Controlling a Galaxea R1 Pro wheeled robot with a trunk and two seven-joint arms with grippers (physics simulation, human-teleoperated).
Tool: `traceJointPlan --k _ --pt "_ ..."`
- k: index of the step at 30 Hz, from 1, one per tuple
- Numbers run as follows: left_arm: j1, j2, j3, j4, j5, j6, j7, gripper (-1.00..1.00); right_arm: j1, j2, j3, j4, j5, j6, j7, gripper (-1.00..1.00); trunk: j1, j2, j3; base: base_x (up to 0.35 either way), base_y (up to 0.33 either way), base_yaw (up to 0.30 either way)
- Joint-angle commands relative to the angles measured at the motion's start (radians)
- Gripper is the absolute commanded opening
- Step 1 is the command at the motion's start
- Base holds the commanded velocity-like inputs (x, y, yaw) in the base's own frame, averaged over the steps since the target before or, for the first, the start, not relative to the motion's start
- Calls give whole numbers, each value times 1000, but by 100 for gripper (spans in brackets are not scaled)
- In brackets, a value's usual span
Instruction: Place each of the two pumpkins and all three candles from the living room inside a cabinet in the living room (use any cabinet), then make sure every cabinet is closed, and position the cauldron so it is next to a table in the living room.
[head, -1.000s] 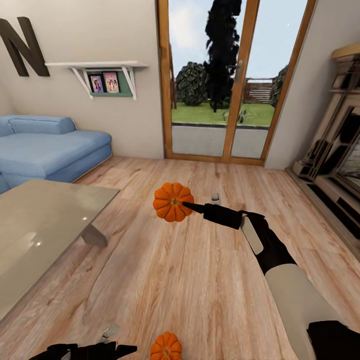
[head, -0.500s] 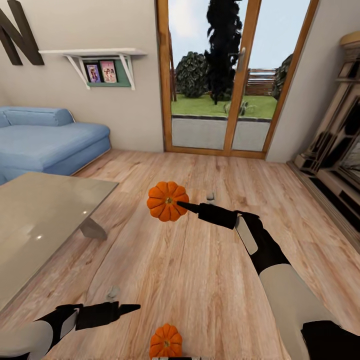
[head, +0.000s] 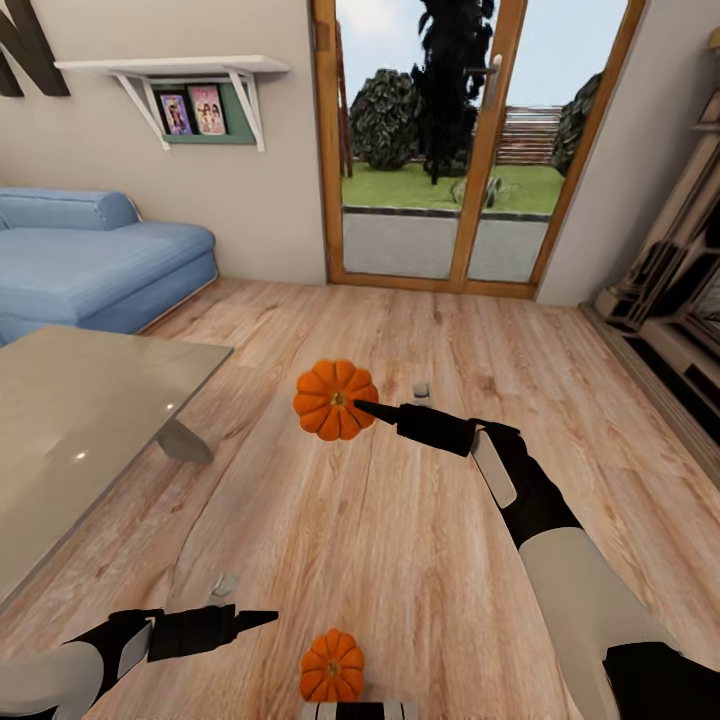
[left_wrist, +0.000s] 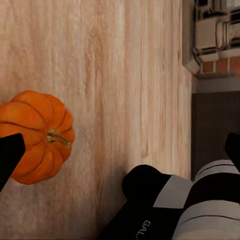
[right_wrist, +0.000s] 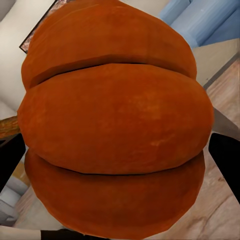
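My right gripper (head: 360, 405) is shut on one orange ribbed pumpkin (head: 333, 400) and holds it above the wood floor in mid-room. In the right wrist view this pumpkin (right_wrist: 115, 125) bulges between the two dark fingertips (right_wrist: 227, 155). The other pumpkin (head: 332, 665) sits on the floor close to my base. My left gripper (head: 252, 612) hovers just to its left, open and holding nothing. In the left wrist view that pumpkin (left_wrist: 37, 137) lies beside one finger (left_wrist: 10, 157), stem facing the camera. The glass-topped table (head: 80, 430) stands at the left.
A blue sofa (head: 90, 270) stands behind the table, under a wall shelf (head: 190, 75) with photos. Glazed wooden doors (head: 440, 180) fill the far wall. A beige and dark unit (head: 665, 330) runs along the right wall. Open plank floor lies between.
The head view has tilted down a little. My left arm rose from the bottom edge and now reaches toward the floor pumpkin. The right gripper still holds its pumpkin in the same place.
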Motion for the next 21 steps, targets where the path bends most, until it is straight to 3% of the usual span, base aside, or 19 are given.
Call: traceJointPlan --k 1,7,21 --pt "0 0 1 0 0 0 2 100 0 0 0 0 -3 2 0 -100 0 0 -4 0 0 0" --pt "1 -2 2 -1 1 1 88 100 0 -1 -1 0 -3 2 1 -100 3 -2 -27 0 0 0" --pt "2 -3 2 -1 4 1 97 100 0 -1 -2 0 -3 2 1 -100 9 -5 -81 0 0 0"
